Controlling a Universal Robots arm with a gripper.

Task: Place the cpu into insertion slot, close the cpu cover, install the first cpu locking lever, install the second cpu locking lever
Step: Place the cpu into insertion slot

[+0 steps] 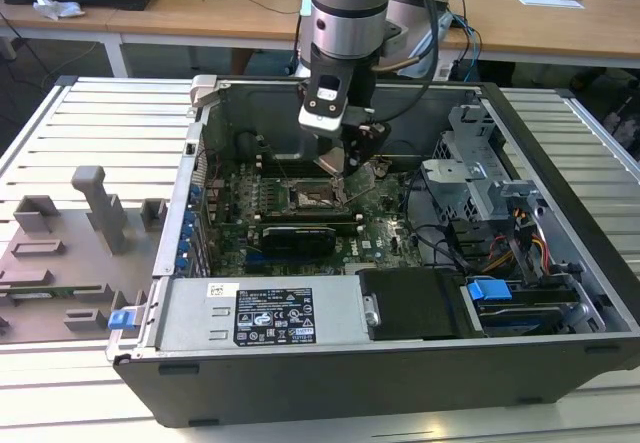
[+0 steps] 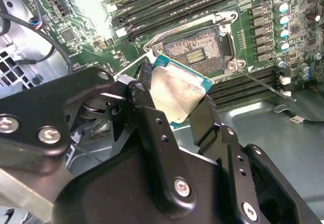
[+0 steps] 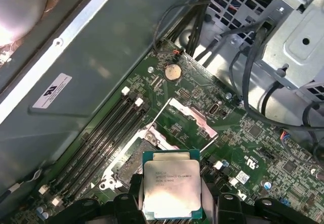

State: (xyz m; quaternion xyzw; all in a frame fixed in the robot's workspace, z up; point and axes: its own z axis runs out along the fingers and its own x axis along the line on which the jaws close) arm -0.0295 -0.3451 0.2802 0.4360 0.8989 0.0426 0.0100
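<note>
Holding the chip (image 3: 169, 188) by two opposite edges, with gripper (image 2: 173, 91) closed to its width; hanging tilted just above the open socket (image 2: 200, 49), not yet seated; cover (image 3: 190, 116) raised beside that socket on the green board (image 3: 253, 153).

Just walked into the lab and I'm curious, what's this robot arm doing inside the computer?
The arm's gripper is pinching the cpu by its edges, holding it close above the open insertion slot on the motherboard inside the opened computer case. The chip is not seated yet. The cpu cover stands swung open beside the socket, so nothing is closed or locked.
</note>
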